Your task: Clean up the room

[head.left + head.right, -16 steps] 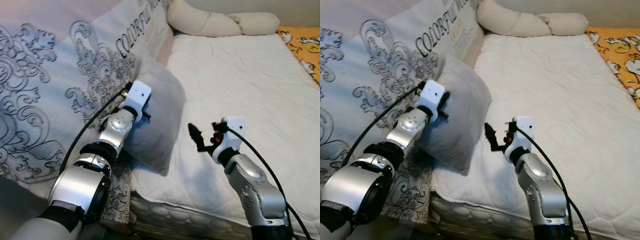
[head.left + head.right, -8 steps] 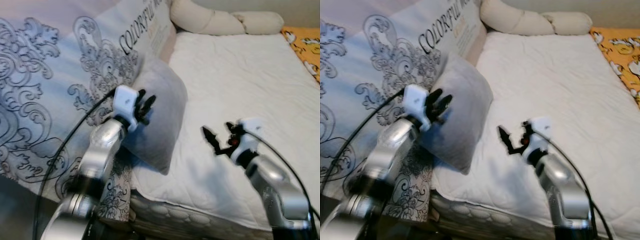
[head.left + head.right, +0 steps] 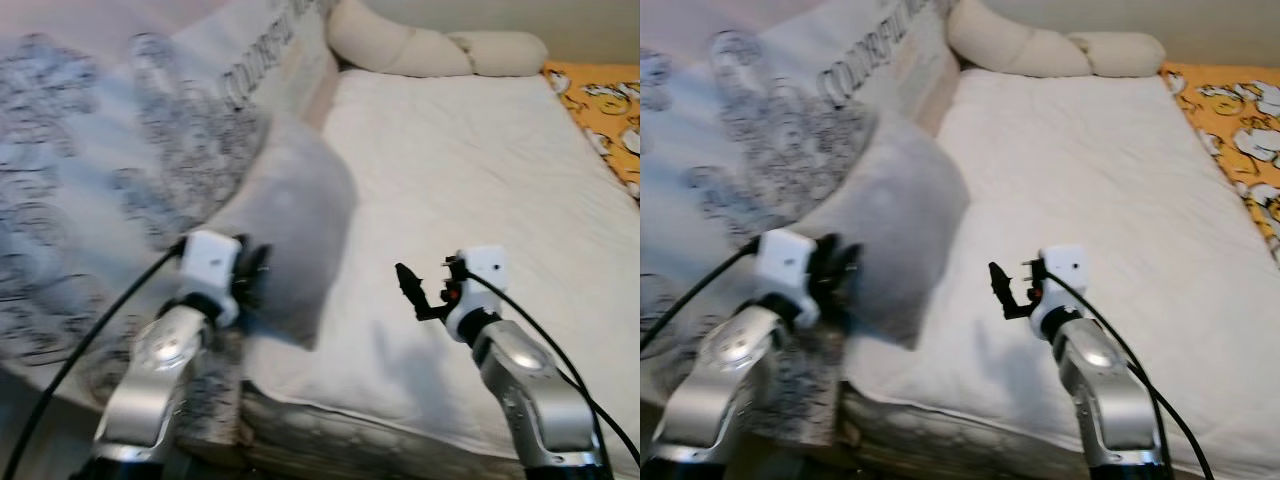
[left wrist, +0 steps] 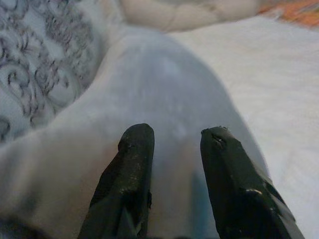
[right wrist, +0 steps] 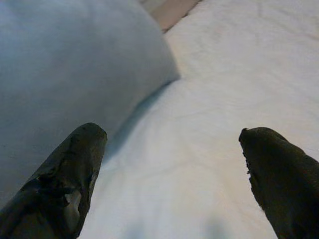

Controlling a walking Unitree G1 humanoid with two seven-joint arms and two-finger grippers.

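My left gripper (image 4: 172, 149) sits at the near lower corner of the grey pillow (image 3: 285, 225), fingers a little apart with the fabric right at their tips, though I can't tell if they pinch it; my right gripper (image 5: 172, 164) hovers over the white mattress (image 3: 480, 180) just beside the pillow, fingers spread wide on nothing; the pillow leans against the patterned quilt (image 3: 90, 190) on my left; a cream bolster (image 3: 420, 50) lies at the bed's far end; an orange printed sheet (image 3: 600, 100) shows at far right.
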